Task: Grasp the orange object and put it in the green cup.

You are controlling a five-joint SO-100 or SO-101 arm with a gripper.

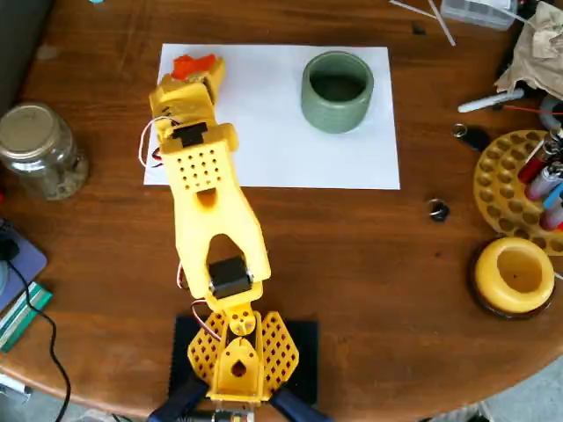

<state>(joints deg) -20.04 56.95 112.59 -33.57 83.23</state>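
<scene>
The orange object (192,65) is a small bright orange lump at the top left of the white paper sheet (290,149). My yellow gripper (201,72) reaches over it from below, and its fingers cover the object's lower part. I cannot tell whether the jaws are open or closed around it. The green cup (337,90) stands upright on the paper's top right, well to the right of the gripper, with a dark hollow inside.
A clear glass jar (39,149) stands left of the paper. A yellow round holder on a dark base (517,277) and a yellow perforated tray with pens (519,189) sit at the right. The arm's base (236,356) is clamped at the table's near edge.
</scene>
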